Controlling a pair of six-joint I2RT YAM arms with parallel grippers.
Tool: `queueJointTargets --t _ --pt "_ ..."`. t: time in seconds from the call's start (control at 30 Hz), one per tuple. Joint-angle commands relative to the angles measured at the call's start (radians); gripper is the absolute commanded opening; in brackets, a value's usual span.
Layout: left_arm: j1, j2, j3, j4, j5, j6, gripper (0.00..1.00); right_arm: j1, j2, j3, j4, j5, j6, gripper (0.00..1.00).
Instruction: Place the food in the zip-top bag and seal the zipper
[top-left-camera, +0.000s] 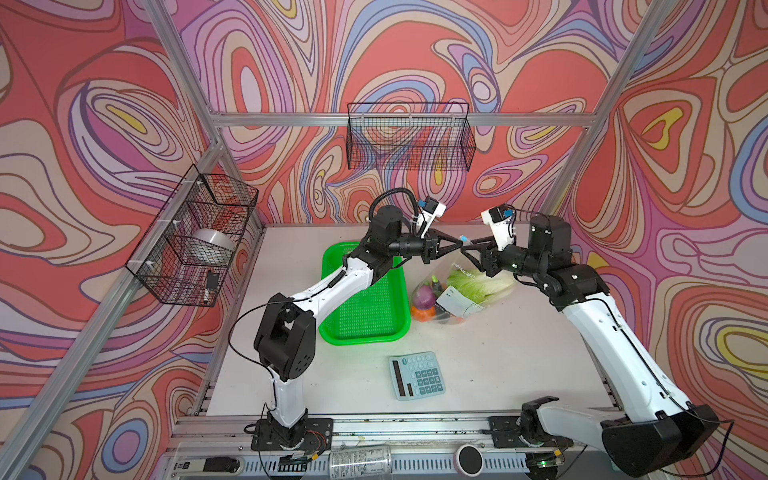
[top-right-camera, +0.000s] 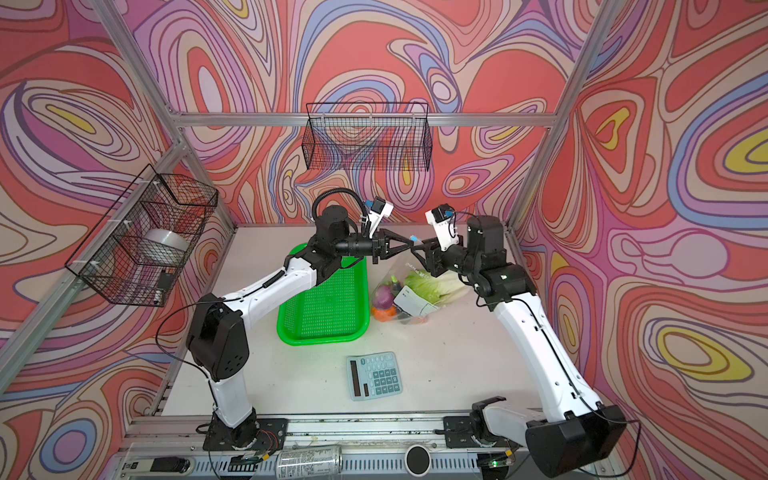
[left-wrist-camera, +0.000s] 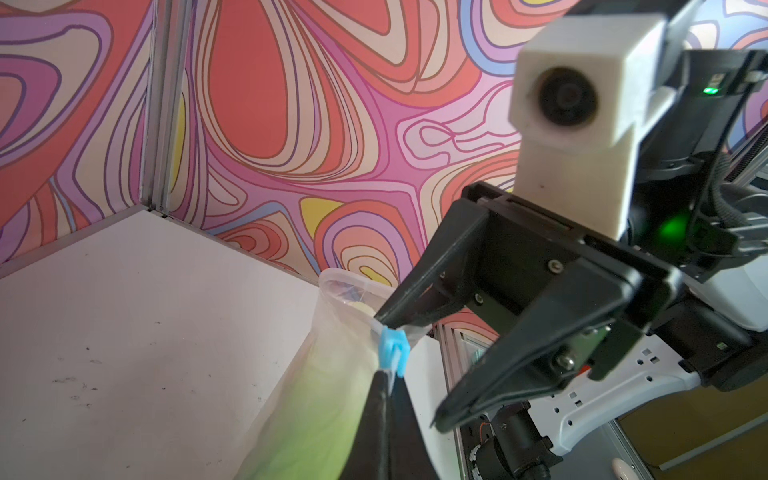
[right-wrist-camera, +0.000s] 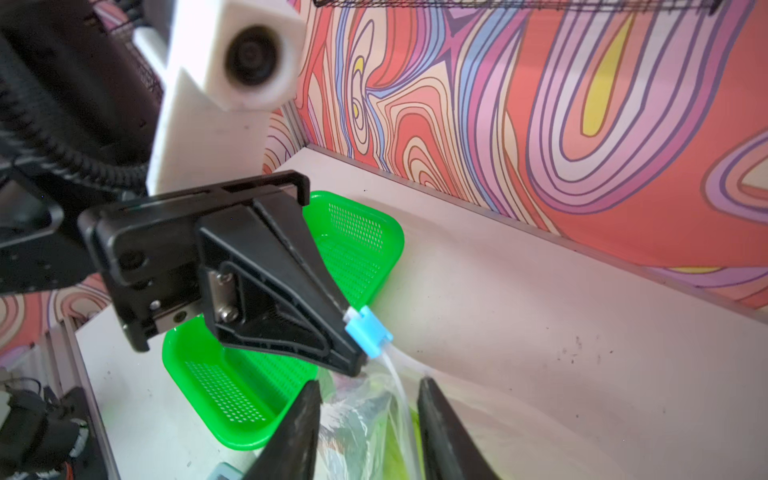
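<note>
Nearest, at 6 o'clock on the table (top-left-camera: 498, 374): calculator (top-left-camera: 417, 375). Farther back, at 10 o'clock: green basket (top-left-camera: 365, 316). At 3 o'clock of it: zip-top bag (top-left-camera: 455, 300), holding napa cabbage (top-left-camera: 478, 284), purple onion (top-left-camera: 424, 297) and orange pumpkin (top-left-camera: 423, 311), mouth raised toward 12 o'clock. Up there: left gripper (right-wrist-camera: 353, 361), clamped on the zipper (right-wrist-camera: 401, 390) just beside the blue slider (right-wrist-camera: 368, 330). Facing it: right gripper (right-wrist-camera: 368, 384), jaws apart, astride the bag edge.

The walls (top-left-camera: 415, 62) carry a swirling contour pattern in red, pink, purple, blue, cream and yellow. The bench (top-left-camera: 498, 353) is off-white with dark specks. The basket (top-left-camera: 365, 316) is bright green and perforated. The zip-top bag (top-left-camera: 455, 270) is clear, its label (top-left-camera: 454, 300) white, its slider (right-wrist-camera: 368, 330) light blue. The napa cabbage (top-left-camera: 478, 283) is white-green, the onion (top-left-camera: 424, 296) purple, the pumpkin (top-left-camera: 422, 312) orange. The calculator (top-left-camera: 417, 375) is pale blue with teal keys.
</note>
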Motion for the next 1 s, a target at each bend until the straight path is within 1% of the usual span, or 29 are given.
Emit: queueJointTargets --t 0.0,0.03,0.1,0.2,0.23,0.33,0.4,0.5,0.73,0.97 --pt "-0.002 -0.043 0.016 -0.034 0.012 0.052 0.00 0.000 -0.028 0.054 -0.038 -0.023 -0.082 0.46" --pt "-0.003 -0.048 0.012 -0.036 0.011 0.057 0.00 0.000 -0.024 0.064 -0.045 -0.027 -0.090 0.51" --pt "-0.006 -0.059 -0.004 -0.041 0.008 0.068 0.00 0.000 -0.012 0.089 -0.054 -0.040 -0.100 0.54" --pt "-0.006 -0.077 -0.025 -0.038 0.014 0.075 0.00 0.000 0.021 0.130 -0.101 -0.091 -0.140 0.54" --pt "-0.006 -0.082 -0.028 -0.038 0.017 0.076 0.00 0.000 0.035 0.148 -0.124 -0.112 -0.151 0.53" --pt "-0.006 -0.095 -0.041 -0.046 0.025 0.089 0.00 -0.003 0.069 0.182 -0.180 -0.181 -0.195 0.42" --pt "-0.007 -0.102 -0.048 -0.052 0.029 0.097 0.00 -0.007 0.078 0.183 -0.191 -0.212 -0.212 0.40" --pt "-0.006 -0.111 -0.059 -0.046 0.031 0.099 0.00 -0.015 0.083 0.174 -0.184 -0.233 -0.218 0.40" --pt "-0.007 -0.120 -0.070 -0.041 0.030 0.099 0.00 -0.043 0.091 0.146 -0.136 -0.241 -0.211 0.40" --pt "-0.007 -0.130 -0.078 -0.036 0.019 0.097 0.00 -0.053 0.098 0.107 -0.108 -0.278 -0.194 0.38"
